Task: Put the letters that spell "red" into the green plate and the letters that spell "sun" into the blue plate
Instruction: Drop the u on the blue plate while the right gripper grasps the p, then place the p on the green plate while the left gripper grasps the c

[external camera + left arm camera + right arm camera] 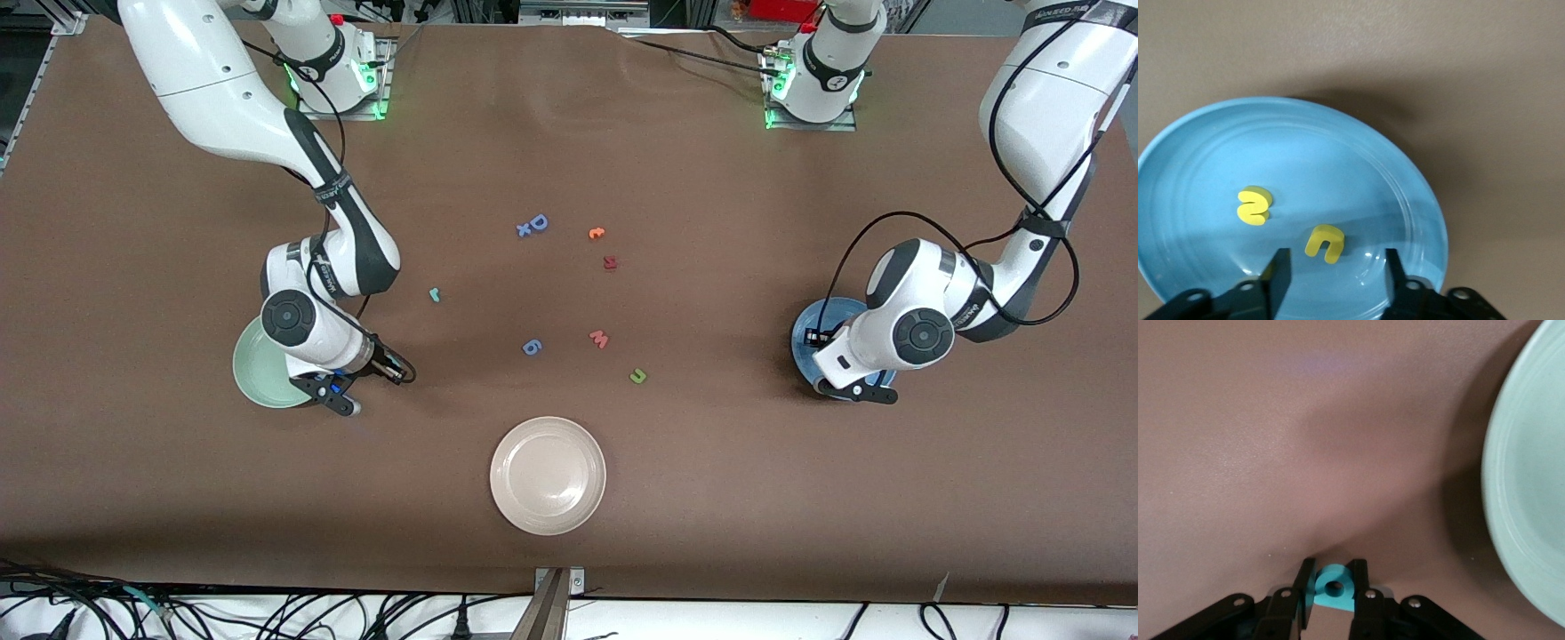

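A: Item one, right gripper (1331, 590)?
B: Fingers pinching a teal "d" (1333, 588), seen only in the right wrist view; the front view hides that letter under the hand (342, 391). It sits over bare table just beside the green plate (258, 373), on the plate's side toward the table's middle.

A: Item two, left gripper (1335, 273)?
B: Fingers spread, nothing between them, over the blue plate (1405, 193). The left wrist view shows a yellow "s" (1253, 205) and a yellow "u" (1325, 243) lying apart in the plate's well, the "u" just ahead of the gap between the fingers. The front view shows only the plate's rim (803, 333) past the arm.

A: Loose stock on the table?
B: A thin teal "r" (435, 294) near the right arm's end of the cluster. An olive-green "n" (637, 376) nearest the front camera among the letters, with a pink "w" (599, 339) beside it. An orange "e" (597, 234) farther off, a dark red letter (610, 262) just nearer than it. A blue "D" (533, 225) and a blue "6" (532, 347).

A: Room to move?
B: Open brown table between the letter cluster and both coloured plates. A beige-white plate (548, 476) lies nearest the front camera, well apart from the letters.
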Robot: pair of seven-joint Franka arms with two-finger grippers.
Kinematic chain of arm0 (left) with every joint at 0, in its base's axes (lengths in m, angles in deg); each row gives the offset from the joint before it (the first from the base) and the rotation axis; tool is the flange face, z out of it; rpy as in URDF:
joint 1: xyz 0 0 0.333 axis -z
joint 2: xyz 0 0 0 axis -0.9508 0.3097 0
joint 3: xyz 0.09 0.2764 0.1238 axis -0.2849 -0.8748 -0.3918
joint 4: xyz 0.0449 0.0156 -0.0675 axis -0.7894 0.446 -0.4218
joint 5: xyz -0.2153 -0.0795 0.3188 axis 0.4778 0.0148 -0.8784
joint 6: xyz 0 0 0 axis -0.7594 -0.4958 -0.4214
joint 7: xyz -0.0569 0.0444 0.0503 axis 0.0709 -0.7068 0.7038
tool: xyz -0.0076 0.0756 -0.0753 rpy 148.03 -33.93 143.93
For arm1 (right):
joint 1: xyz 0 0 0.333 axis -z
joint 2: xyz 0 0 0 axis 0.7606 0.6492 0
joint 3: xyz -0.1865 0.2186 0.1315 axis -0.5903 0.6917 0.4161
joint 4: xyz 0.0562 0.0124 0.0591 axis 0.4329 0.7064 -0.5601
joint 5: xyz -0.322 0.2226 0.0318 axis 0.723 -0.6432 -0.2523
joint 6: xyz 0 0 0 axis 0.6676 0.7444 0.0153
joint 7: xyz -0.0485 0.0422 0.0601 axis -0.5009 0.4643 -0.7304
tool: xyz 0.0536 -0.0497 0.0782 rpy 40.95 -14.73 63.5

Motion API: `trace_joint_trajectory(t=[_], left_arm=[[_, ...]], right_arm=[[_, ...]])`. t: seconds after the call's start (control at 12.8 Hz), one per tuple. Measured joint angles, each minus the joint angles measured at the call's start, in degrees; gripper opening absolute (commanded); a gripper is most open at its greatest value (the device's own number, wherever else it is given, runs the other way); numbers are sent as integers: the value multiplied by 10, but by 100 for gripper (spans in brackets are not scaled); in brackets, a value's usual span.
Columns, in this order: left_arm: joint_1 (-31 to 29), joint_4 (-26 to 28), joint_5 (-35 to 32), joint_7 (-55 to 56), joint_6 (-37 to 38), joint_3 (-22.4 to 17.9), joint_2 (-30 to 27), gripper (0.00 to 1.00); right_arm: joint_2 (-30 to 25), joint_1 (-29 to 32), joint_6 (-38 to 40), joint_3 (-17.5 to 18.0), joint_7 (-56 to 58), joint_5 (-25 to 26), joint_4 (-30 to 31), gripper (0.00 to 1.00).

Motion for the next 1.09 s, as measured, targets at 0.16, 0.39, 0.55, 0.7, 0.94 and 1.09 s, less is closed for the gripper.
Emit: trace_joint_trajectory(t=[0.16, 0.39, 0.55, 0.7, 0.94, 1.09], left_arm=[[0, -4, 0, 0, 3, 19, -8, 100], [1, -7, 1, 29, 22, 89, -29, 100], [13, -7, 1, 87, 28, 126, -39, 100], [42, -12, 2, 147, 28, 132, -40, 100], [107, -41, 2, 245, 27, 126, -27, 100], [166, -84, 2, 264, 23, 98, -1, 100]], right_arm=[[0, 0, 0, 0, 0, 0, 0, 13], [-2, 0, 8, -1, 0, 0, -3, 13], [-13, 0, 43, -3, 2, 0, -16, 13], [-34, 7, 95, -6, 17, 0, -33, 13], [-73, 45, 150, -9, 93, 0, -37, 13], [-87, 80, 169, -10, 156, 0, -32, 13]])
